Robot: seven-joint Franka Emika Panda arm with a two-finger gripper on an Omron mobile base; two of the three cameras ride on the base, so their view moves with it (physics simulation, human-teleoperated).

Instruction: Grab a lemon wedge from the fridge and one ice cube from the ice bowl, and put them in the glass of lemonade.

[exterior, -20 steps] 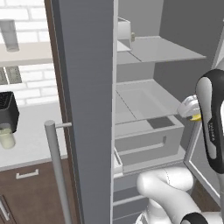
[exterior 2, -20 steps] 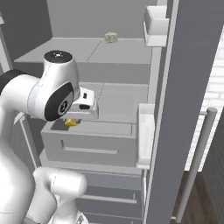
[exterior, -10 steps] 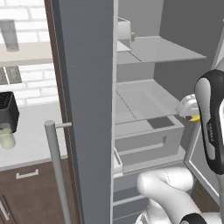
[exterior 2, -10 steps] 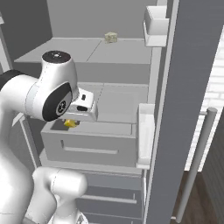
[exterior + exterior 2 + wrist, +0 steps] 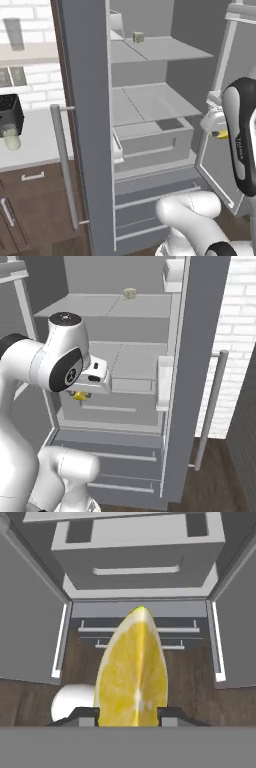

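My gripper (image 5: pixel 127 712) is shut on the lemon wedge (image 5: pixel 132 672), a bright yellow slice that stands between the two fingertips. The wedge (image 5: pixel 220 134) hangs in front of the open fridge (image 5: pixel 150 102), outside its drawer (image 5: pixel 155 140). From the other side, the gripper (image 5: pixel 81 394) holds the wedge (image 5: pixel 80 396) below the white hand, in front of the fridge (image 5: pixel 125 361) shelves. The glass of lemonade (image 5: pixel 11 138) stands on the counter at the far left. The ice bowl is out of view.
Both fridge doors stand open, one at the left (image 5: pixel 87 100) and one at the right (image 5: pixel 220 165). A small beige block (image 5: pixel 129 293) sits on the upper shelf. A black toaster (image 5: pixel 10 114) stands behind the glass. Brown cabinets (image 5: pixel 30 200) lie under the counter.
The whole picture has shifted and the fridge looks a little farther off, so the base has backed away. The gripper keeps its hold on the lemon wedge.
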